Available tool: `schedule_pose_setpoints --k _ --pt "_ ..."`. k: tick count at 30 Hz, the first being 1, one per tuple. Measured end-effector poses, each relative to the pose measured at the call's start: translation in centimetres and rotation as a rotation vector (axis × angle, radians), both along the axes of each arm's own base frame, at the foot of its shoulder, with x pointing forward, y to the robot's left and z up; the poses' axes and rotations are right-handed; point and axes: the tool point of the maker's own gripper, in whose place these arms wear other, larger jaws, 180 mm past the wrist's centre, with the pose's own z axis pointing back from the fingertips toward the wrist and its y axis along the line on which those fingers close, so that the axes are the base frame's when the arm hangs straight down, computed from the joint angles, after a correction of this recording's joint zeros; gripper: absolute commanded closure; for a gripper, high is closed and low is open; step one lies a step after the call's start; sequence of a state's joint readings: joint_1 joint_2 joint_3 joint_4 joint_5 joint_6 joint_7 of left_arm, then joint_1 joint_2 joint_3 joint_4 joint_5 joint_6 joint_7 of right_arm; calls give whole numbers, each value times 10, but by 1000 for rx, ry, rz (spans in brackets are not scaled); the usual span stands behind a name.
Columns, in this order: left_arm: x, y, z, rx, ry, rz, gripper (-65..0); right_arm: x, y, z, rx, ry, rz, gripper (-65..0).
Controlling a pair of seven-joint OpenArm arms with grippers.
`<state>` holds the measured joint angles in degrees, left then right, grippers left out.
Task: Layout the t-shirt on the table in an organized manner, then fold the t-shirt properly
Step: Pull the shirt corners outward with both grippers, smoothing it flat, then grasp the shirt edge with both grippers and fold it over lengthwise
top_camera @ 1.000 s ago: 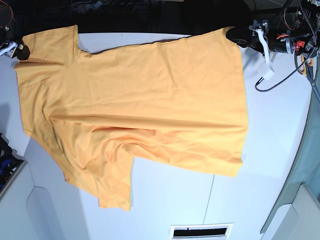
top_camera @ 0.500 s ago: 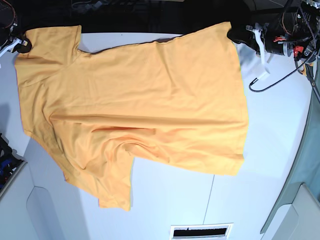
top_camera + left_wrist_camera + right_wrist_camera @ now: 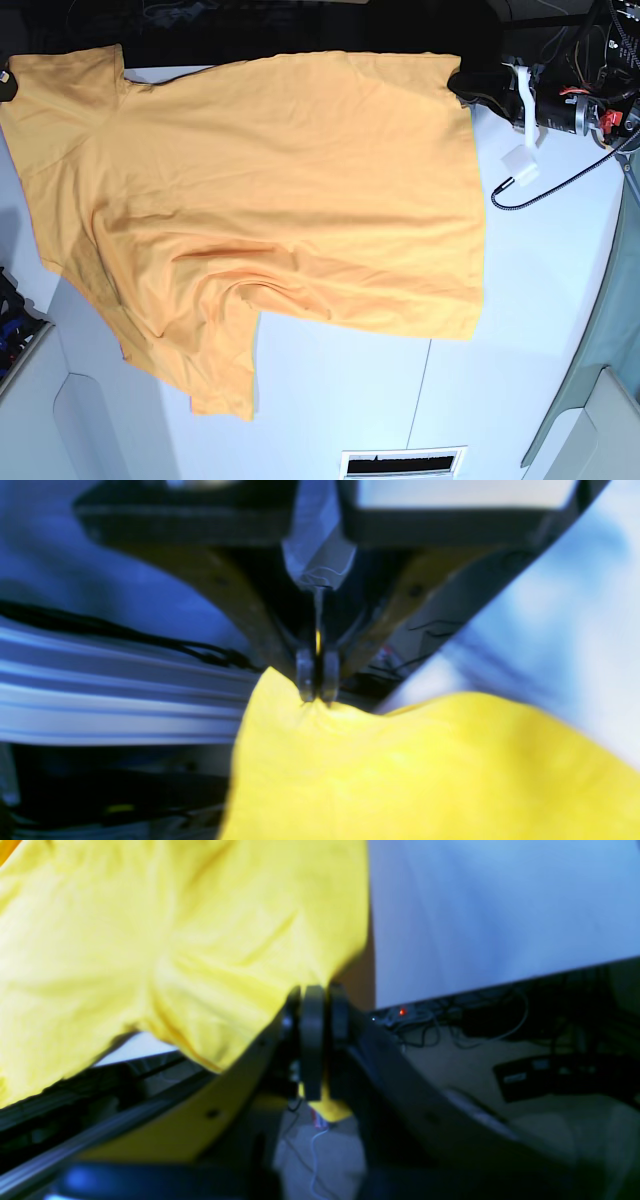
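left gripper (image 3: pixel 317 690) and right gripper (image 3: pixel 314 1012) are both pinching t-shirt (image 3: pixel 270 210) edges; i'm pulling evenly, keeping the held edge taut and raised, laying it square on the tabletop (image 3: pixel 540 330).

A: What lies beyond the far edge of the work surface in the base view?
B: A dark, unlit zone (image 3: pixel 300 25) with faint cables; no wall or window can be made out.

A: And in the right wrist view?
B: A dim grey floor (image 3: pixel 450 1060) strewn with black cables (image 3: pixel 430 1027), one small red indicator light (image 3: pixel 401 1011) among them.

A: The left wrist view?
B: Blurred pale horizontal rails (image 3: pixel 115 700) crossed by a black cable (image 3: pixel 125 637).
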<state>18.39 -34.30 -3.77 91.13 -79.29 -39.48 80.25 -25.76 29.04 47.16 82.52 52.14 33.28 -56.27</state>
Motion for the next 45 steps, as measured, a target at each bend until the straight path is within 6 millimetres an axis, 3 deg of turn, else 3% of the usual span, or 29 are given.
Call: schedule_pose_setpoints --k 7,11,14,18,22,27,31,34,37,41,45 --pt "6 -1 8 -43 -13 28 0 36 -2 34 -83 -144 42 0" --pt "22 17 14 -11 -67 90 0 71 -5 49 -110 -228 40 0" --pt "47 40 14 82 -166 165 0 96 -3 58 -101 -289 45 0" --pt "69 59 7 199 -279 204 0 124 8 46 -71 -294 73 0" --pt "84 69 5 266 -367 224 0 164 34 37 -18 -314 127 0" --pt "89 85 -7 318 -375 257 0 201 53 23 -12 -300 171 0" --pt "106 95 -13 304 -371 326 0 223 61 20 -9 -294 188 0" --pt "116 105 -17 300 -365 374 0 232 63 22 3 -321 179 0" --pt "128 110 -17 289 -368 413 -1 229 61 12 7 -304 161 0" --pt "146 116 -13 268 -406 471 -149 225 71 -5 18 -269 158 0" --pt "142 120 -18 273 -395 483 -244 227 83 -12 53 -281 141 -281"
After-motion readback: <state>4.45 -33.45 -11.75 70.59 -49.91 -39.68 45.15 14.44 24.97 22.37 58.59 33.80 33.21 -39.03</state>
